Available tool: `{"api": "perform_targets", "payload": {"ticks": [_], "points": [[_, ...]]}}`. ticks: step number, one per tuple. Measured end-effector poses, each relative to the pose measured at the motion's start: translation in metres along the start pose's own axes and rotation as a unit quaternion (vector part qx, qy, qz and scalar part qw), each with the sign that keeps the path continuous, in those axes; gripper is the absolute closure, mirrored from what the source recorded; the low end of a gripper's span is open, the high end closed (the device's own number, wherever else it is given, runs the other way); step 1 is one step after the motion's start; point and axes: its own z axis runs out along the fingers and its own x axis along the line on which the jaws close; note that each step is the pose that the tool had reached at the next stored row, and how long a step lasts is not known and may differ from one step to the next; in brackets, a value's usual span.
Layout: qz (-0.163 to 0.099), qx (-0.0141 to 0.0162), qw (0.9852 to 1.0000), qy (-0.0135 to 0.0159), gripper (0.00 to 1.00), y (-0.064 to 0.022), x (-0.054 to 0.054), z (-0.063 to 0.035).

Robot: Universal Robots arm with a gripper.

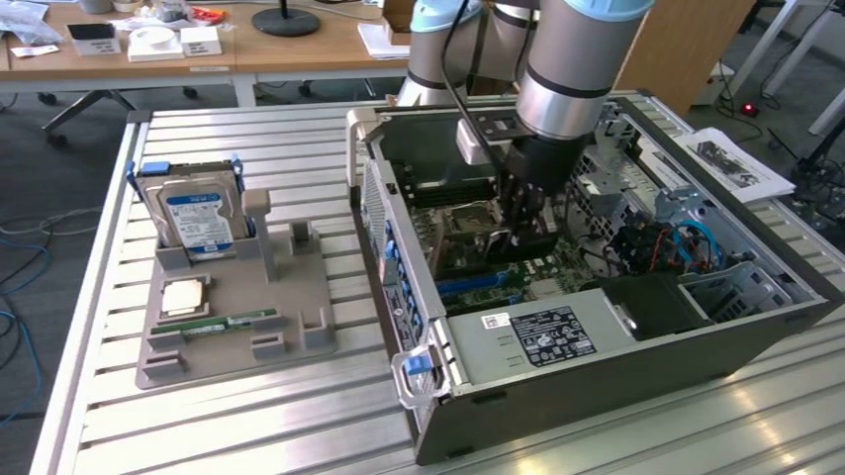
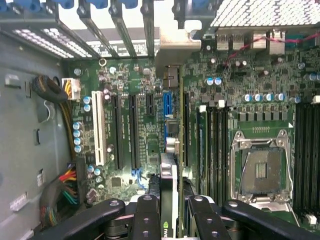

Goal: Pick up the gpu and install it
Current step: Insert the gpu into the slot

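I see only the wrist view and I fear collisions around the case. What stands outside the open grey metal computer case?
Observer: A grey plastic parts holder sits on the slatted metal table, at the exterior view's left of the case.
Operator: Is anything tall in it?
Observer: Yes, a silver hard drive with a blue-white label stands upright in it.
Operator: And anything low?
Observer: A narrow green memory stick lies flat in it.
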Motion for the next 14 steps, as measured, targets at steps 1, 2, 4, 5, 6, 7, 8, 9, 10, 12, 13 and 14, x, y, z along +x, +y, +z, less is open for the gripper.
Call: {"api": "perform_targets", "payload": {"ticks": [1,2,4,5,6,7,8,9,10,12,13,14], "points": [[0.0,0.0,1.0,0.0,0.73,0.0017,0.0,0.0001],[0.0,0.0,1.0,0.0,0.73,0.0032,0.0001,0.0004],[0.0,0.0,1.0,0.0001,0.73,0.005,0.0002,0.0018],[0.0,0.0,1.0,0.0002,0.73,0.0058,0.0003,0.0029],[0.0,0.0,1.0,0.0002,0.73,0.0065,0.0003,0.004],[0.0,0.0,1.0,0.0003,0.73,0.007,0.0004,0.005],[0.0,0.0,1.0,0.0003,0.73,0.0075,0.0004,0.006],[0.0,0.0,1.0,0.0004,0.73,0.0079,0.0005,0.0069],[0.0,0.0,1.0,0.0004,0.73,0.008,0.0005,0.0077],[0.0,0.0,1.0,0.0006,0.73,0.008,0.0005,0.008],[0.0,-0.0001,1.0,0.0007,0.73,0.0081,0.0005,0.008],[0.0,0.0,1.0,0.0005,0.73,0.0082,0.0007,0.0082]]}}
